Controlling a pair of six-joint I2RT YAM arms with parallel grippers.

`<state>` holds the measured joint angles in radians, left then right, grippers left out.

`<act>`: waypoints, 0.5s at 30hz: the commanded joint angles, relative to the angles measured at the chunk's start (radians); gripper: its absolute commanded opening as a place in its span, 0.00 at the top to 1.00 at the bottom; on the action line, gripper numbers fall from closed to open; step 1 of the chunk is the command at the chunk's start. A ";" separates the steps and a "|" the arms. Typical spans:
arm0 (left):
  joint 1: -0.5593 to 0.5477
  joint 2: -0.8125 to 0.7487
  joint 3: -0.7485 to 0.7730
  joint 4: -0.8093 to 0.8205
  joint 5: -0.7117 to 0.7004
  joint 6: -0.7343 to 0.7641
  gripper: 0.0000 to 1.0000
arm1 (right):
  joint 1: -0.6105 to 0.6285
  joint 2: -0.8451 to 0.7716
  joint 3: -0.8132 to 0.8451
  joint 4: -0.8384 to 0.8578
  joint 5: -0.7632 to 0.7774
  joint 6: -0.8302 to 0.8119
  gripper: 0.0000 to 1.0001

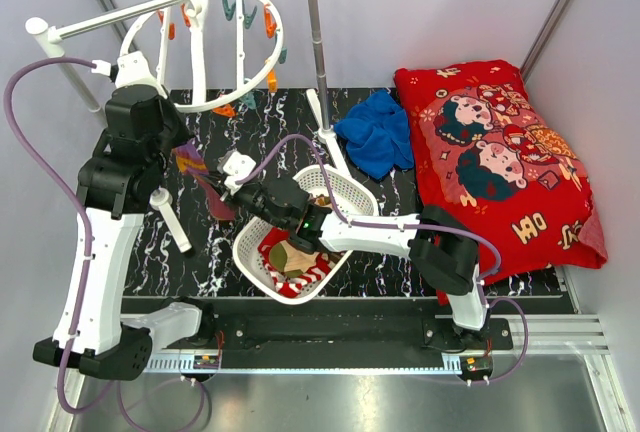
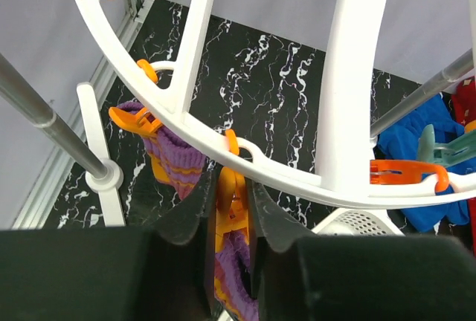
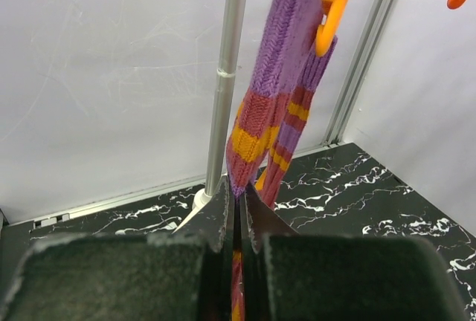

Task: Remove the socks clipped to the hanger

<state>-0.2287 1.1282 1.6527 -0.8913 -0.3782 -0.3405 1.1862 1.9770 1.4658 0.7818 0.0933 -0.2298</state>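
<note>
A purple knitted sock (image 3: 260, 91) banded in orange and red hangs at a slant from an orange plastic clip (image 2: 227, 206) on the lower rim of the white plastic ring hanger (image 2: 349, 76), in the upper left of the overhead view. The hanger hooks over a slanted metal rail (image 1: 170, 4).

The left arm (image 1: 110, 182) stands tall at the left edge of the overhead frame, its wrist bent in under the hanger's rim. In its wrist view the left gripper (image 2: 227, 187) points nearly level at the rim, and its two dark fingers (image 2: 190, 213) press on either side of the orange plastic clip, closed on it.

The right arm (image 1: 370, 232) stretches low from the lower right towards the left centre, passing over a white perforated oval basket (image 1: 350, 189). The right gripper (image 3: 238, 191) is tilted upward, and its jaws are clamped tight on the sock's middle, with the fabric running up from between them to the clip.

More socks (image 1: 290, 257), red striped and tan, lie inside the basket at the centre of the black marbled tabletop (image 1: 200, 252). A crumpled blue cloth (image 1: 378, 134) lies right of centre, touching a big red cartoon-print pillow (image 1: 500, 162) that fills the right side.
</note>
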 commanded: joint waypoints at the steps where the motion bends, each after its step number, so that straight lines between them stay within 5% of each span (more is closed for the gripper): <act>1: -0.003 -0.011 -0.008 0.078 0.009 0.011 0.88 | 0.015 -0.043 -0.013 0.073 0.020 0.010 1.00; 15: -0.003 -0.005 -0.034 0.130 0.070 0.001 0.90 | 0.012 -0.265 -0.234 -0.002 0.091 0.225 1.00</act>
<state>-0.2287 1.1282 1.6257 -0.8371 -0.3397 -0.3389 1.1908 1.8435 1.2827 0.7650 0.1352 -0.1055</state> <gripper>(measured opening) 0.185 0.012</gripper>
